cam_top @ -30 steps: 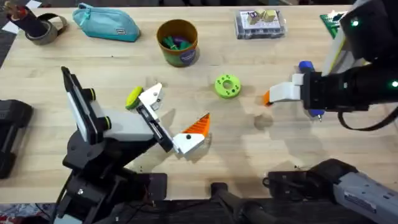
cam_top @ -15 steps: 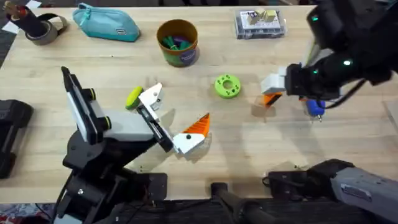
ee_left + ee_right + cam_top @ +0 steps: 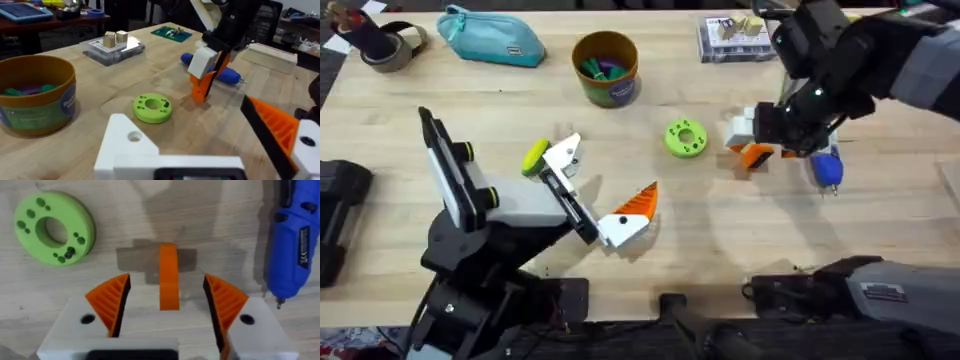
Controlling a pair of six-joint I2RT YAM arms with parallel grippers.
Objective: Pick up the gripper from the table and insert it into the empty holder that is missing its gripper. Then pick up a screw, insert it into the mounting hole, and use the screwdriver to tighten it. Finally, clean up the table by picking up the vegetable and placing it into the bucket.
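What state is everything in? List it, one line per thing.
right gripper: open, straddling the loose gripper, not touching it.
loose gripper: standing on edge on the table, ungrasped.
holder: empty.
screwdriver: lying on the table.
bucket: upright, open, items inside.
green disc: lying flat.

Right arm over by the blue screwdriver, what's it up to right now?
The right gripper hangs open just above the table, its orange-padded fingers straddling the loose gripper, which stands on edge between them, not yet grasped. The screwdriver lies beside it and the green disc on the other side. The left arm's holder has no gripper in it. The bucket sits at the back of the table with colourful items inside.
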